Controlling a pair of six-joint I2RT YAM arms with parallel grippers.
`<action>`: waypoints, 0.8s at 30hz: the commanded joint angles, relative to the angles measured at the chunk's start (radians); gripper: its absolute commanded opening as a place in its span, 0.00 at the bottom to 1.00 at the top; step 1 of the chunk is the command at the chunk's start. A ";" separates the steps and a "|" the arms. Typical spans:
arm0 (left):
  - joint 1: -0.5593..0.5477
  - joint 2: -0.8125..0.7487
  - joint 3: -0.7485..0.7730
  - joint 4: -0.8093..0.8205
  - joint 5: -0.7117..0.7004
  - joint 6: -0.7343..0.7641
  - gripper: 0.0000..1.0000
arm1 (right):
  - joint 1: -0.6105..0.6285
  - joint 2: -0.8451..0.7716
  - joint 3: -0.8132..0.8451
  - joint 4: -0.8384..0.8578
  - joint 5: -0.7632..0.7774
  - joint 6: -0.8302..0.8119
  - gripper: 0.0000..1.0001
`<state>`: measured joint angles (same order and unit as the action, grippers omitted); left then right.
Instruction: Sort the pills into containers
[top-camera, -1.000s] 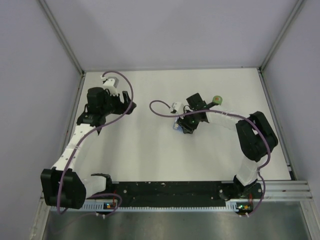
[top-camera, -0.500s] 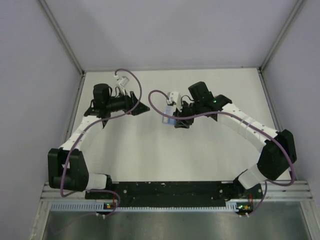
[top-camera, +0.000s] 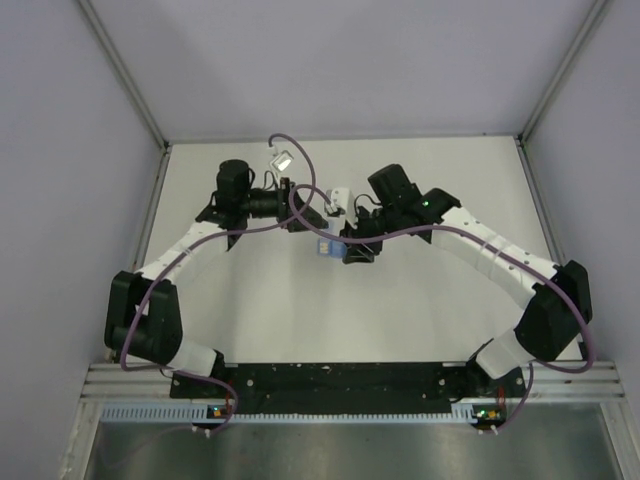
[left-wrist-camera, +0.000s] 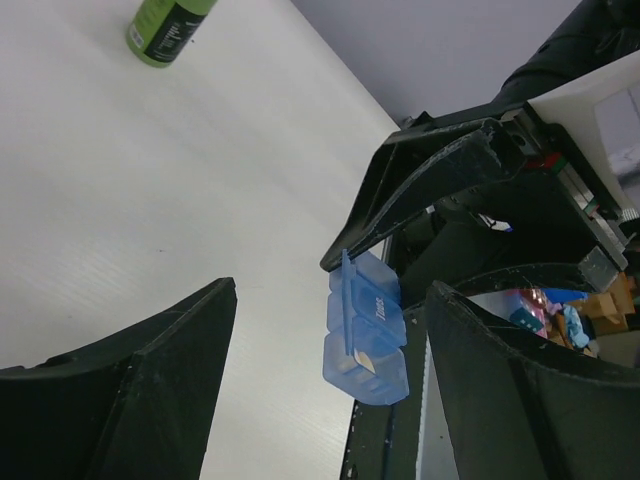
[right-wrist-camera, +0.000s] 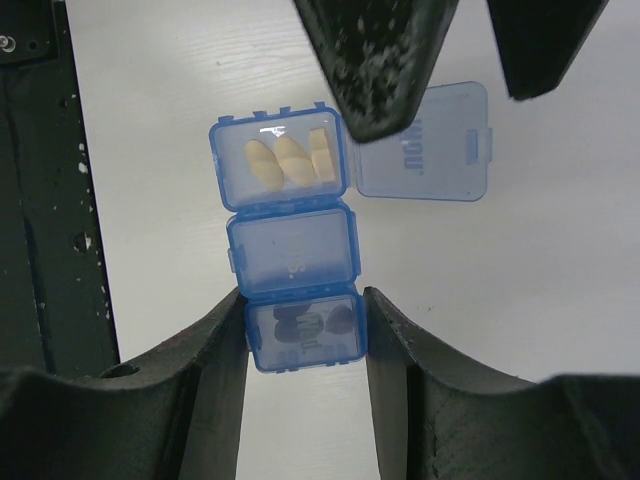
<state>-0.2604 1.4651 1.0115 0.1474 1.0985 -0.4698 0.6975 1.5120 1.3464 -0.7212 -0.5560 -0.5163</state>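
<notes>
The translucent blue pill box (right-wrist-camera: 295, 255) has three compartments in a row. Its end compartment is open with the lid (right-wrist-camera: 425, 145) flipped aside, and pale yellow pills (right-wrist-camera: 285, 163) lie in it. The middle compartment is closed. My right gripper (right-wrist-camera: 305, 330) is shut on the other end compartment, which holds dark pills, and holds the box above the table (top-camera: 420, 310). My left gripper (left-wrist-camera: 330, 290) is open and empty, its fingers either side of the box (left-wrist-camera: 365, 335) without touching it. In the top view the box (top-camera: 325, 247) sits between both grippers at mid-table.
A green bottle with a dark label (left-wrist-camera: 165, 25) lies on the white table (left-wrist-camera: 150, 180) beyond the left gripper. The black base rail (top-camera: 340, 380) runs along the near edge. Purple cables (top-camera: 300, 190) loop over both arms.
My left arm has swung right and stretched out until its open gripper reaches the box. My right gripper has carried the box a little left and toward the left gripper.
</notes>
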 joint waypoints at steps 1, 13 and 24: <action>-0.034 0.009 0.027 0.078 0.052 -0.026 0.81 | 0.011 -0.009 0.060 0.009 -0.018 0.024 0.29; -0.060 -0.029 -0.024 0.198 0.078 -0.102 0.78 | 0.010 0.010 0.046 0.032 0.033 0.065 0.27; -0.082 -0.046 -0.037 0.199 0.101 -0.102 0.76 | 0.010 0.030 0.053 0.051 0.090 0.102 0.26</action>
<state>-0.3325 1.4681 0.9848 0.2920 1.1641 -0.5732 0.6975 1.5299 1.3575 -0.7132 -0.4931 -0.4404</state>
